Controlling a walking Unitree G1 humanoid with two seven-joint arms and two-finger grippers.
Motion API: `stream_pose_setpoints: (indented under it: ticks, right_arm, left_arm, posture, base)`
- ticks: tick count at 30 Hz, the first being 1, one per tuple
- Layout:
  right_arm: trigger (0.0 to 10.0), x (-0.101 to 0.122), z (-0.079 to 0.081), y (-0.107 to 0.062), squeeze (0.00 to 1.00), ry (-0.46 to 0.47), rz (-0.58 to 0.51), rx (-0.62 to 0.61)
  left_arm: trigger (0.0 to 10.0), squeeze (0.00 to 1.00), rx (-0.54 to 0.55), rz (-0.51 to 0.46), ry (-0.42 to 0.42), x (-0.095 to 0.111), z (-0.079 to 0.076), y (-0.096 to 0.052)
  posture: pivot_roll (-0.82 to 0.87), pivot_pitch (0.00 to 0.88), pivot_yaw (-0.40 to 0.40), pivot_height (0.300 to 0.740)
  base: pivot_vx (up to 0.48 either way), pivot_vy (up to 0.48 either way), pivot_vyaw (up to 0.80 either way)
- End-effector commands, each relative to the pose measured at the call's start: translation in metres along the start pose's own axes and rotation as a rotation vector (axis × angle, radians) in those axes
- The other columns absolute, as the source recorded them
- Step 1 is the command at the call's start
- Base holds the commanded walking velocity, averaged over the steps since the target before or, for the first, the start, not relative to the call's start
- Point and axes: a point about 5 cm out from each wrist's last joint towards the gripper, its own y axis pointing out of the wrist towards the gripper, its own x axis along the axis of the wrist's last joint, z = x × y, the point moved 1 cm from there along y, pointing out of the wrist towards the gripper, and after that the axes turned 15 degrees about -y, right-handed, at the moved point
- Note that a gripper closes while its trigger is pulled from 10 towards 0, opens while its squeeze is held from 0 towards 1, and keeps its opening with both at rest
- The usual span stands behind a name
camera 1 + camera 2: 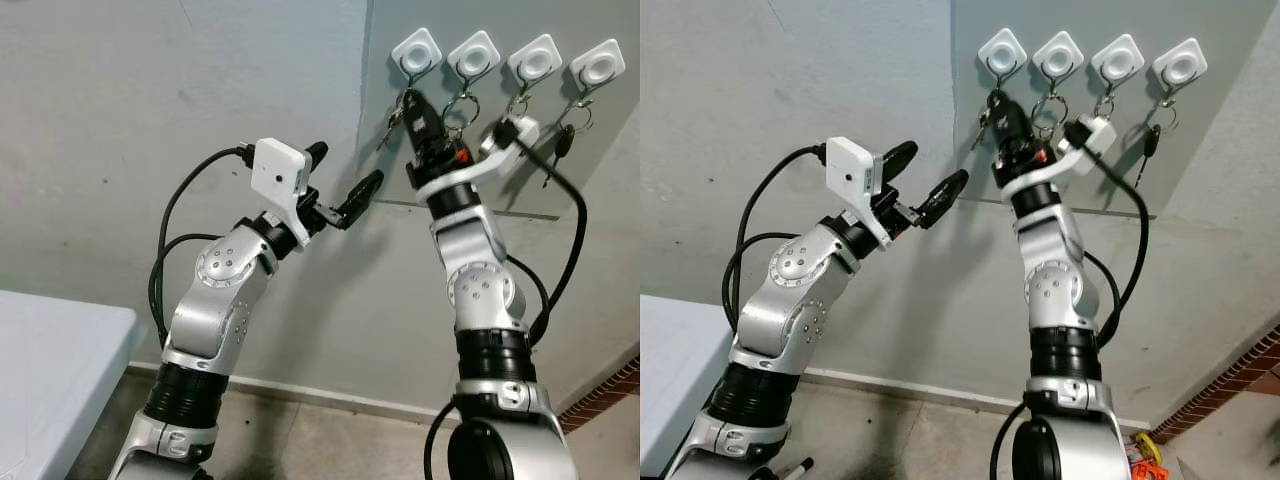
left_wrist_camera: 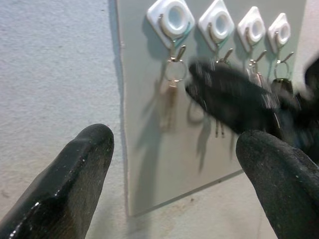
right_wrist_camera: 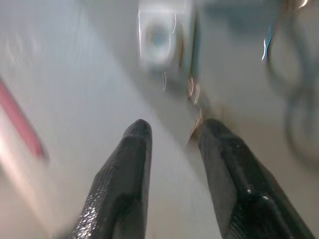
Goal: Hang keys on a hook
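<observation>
We are facing a grey wall panel [image 1: 560,170] that carries a row of four white diamond-shaped hooks [image 1: 417,52], each with a key ring hanging from it. The keys [image 2: 169,94] of the task are hanging on the leftmost hook: a small silver ring with a pale metal key dangling straight down below it, still swinging; in the left wrist view the key is blurred, so we cannot make out its teeth. We are holding our right gripper [image 1: 415,110] up at that leftmost hook, its black fingers [image 3: 124,179] pointing upward just beside the ring. In the right wrist view its jaws are standing a little apart with nothing between them, the white hook blurred just beyond the tips. We are keeping our left gripper [image 1: 340,185] raised to the left of the panel, aimed toward the hooks, its jaws spread wide and empty. A pale worktop [image 1: 50,370] is showing at the lower left.
</observation>
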Motion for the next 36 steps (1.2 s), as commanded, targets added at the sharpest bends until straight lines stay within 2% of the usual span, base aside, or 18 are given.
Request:
stream_pose_setpoints:
  ticks: [1, 9, 12, 13, 14, 15, 18, 19, 20, 23, 24, 25, 28, 30, 32, 33, 34, 36]
  right_arm:
    - [10.0, 0.000, 0.009, -0.001, 0.00, -0.069, 0.009, 0.059]
    - [10.0, -0.025, 0.004, -0.035, 0.00, -0.163, 0.127, 0.080]
    - [10.0, -0.040, -0.001, -0.050, 0.00, -0.205, 0.199, 0.075]
    - [10.0, -0.052, -0.005, -0.062, 0.00, -0.228, 0.252, 0.065]
    - [10.0, -0.077, -0.015, -0.086, 0.00, -0.258, 0.367, 0.035]
    - [10.0, -0.087, -0.019, -0.095, 0.00, -0.280, 0.417, 0.010]
    - [10.0, -0.100, -0.025, -0.108, 0.00, -0.315, 0.478, -0.012]
    - [10.0, -0.118, -0.036, -0.131, 0.00, -0.341, 0.585, -0.079]
    - [10.0, -0.128, -0.041, -0.144, 0.00, -0.342, 0.649, -0.119]
    - [10.0, -0.145, -0.050, -0.174, 0.00, -0.337, 0.771, -0.196]
    - [10.0, -0.145, -0.050, -0.174, 0.00, -0.337, 0.771, -0.196]
    - [10.0, -0.155, -0.055, -0.195, 0.00, -0.360, 0.861, -0.250]
    - [10.0, -0.164, -0.059, -0.217, 0.00, -0.372, 0.961, -0.299]
    - [10.0, -0.169, -0.061, -0.236, 0.00, -0.387, 1.043, -0.323]
    - [10.0, -0.173, -0.062, -0.253, 0.00, -0.415, 1.120, -0.341]
    - [10.0, -0.173, -0.062, -0.253, 0.00, -0.415, 1.120, -0.341]
    - [10.0, -0.175, -0.062, -0.266, 0.00, -0.430, 1.173, -0.347]
    - [10.0, -0.176, -0.063, -0.276, 0.00, -0.439, 1.210, -0.355]
  left_arm:
    - [10.0, 0.00, 0.011, -0.013, 0.017, 0.003, 0.001, -0.002]
    - [10.0, 0.00, 0.060, 0.014, 0.009, -0.013, 0.006, -0.010]
    - [10.0, 0.00, 0.093, 0.052, 0.006, -0.027, 0.011, -0.015]
    - [10.0, 0.00, 0.124, 0.085, 0.011, -0.042, 0.016, -0.021]
    - [10.0, 0.00, 0.195, 0.175, 0.016, -0.073, 0.028, -0.036]
    - [10.0, 0.00, 0.226, 0.209, 0.020, -0.086, 0.033, -0.043]
    - [10.0, 0.00, 0.284, 0.256, 0.010, -0.103, 0.042, -0.055]
    - [10.0, 0.00, 0.380, 0.336, 0.000, -0.129, 0.054, -0.076]
    - [10.0, 0.00, 0.433, 0.388, -0.013, -0.143, 0.060, -0.088]
    - [10.0, 0.00, 0.567, 0.515, -0.073, -0.174, 0.071, -0.119]
    - [10.0, 0.00, 0.567, 0.515, -0.073, -0.174, 0.071, -0.119]
    - [10.0, 0.00, 0.636, 0.593, -0.120, -0.193, 0.073, -0.142]
    - [10.0, 0.00, 0.662, 0.652, -0.136, -0.206, 0.071, -0.159]
    - [10.0, 0.00, 0.698, 0.694, -0.189, -0.216, 0.068, -0.174]
    - [10.0, 0.00, 0.727, 0.761, -0.176, -0.224, 0.067, -0.188]
    - [10.0, 0.00, 0.727, 0.761, -0.176, -0.224, 0.067, -0.188]
    - [10.0, 0.00, 0.752, 0.818, -0.180, -0.231, 0.064, -0.203]
    - [10.0, 0.00, 0.779, 0.852, -0.191, -0.236, 0.062, -0.214]
  posture:
    - [-0.02, 0.000, 0.035, 0.740]
    - [-0.03, 0.000, 0.039, 0.740]
    - [-0.03, 0.000, 0.042, 0.740]
    - [-0.03, 0.000, 0.042, 0.740]
    - [-0.04, 0.000, 0.046, 0.740]
    - [-0.04, 0.000, 0.049, 0.740]
    - [-0.04, 0.000, 0.049, 0.740]
    - [-0.05, 0.000, 0.054, 0.740]
    - [-0.05, 0.000, 0.055, 0.740]
    - [-0.05, 0.000, 0.057, 0.740]
    - [-0.05, 0.000, 0.057, 0.740]
    - [-0.05, 0.000, 0.056, 0.740]
    - [-0.06, 0.000, 0.052, 0.740]
    - [-0.05, 0.000, 0.050, 0.740]
    - [-0.06, 0.000, 0.043, 0.740]
    - [-0.06, 0.000, 0.043, 0.740]
    - [-0.06, 0.000, 0.041, 0.740]
    - [-0.06, 0.000, 0.038, 0.740]
  base:
    - [0.000, 0.000, 0.00]
    - [0.000, 0.000, 0.00]
    - [0.000, 0.000, 0.00]
    - [0.000, 0.000, 0.00]
    - [0.000, 0.000, 0.00]
    - [0.000, 0.000, 0.00]
    - [0.000, 0.000, 0.00]
    - [0.000, 0.000, 0.00]
    - [0.000, 0.000, 0.00]
    - [0.000, 0.000, 0.00]
    - [0.000, 0.000, 0.00]
    - [0.000, 0.000, 0.00]
    - [0.000, 0.000, 0.00]
    - [0.000, 0.000, 0.00]
    - [0.000, 0.000, 0.00]
    - [0.000, 0.000, 0.00]
    - [0.000, 0.000, 0.00]
    - [0.000, 0.000, 0.00]
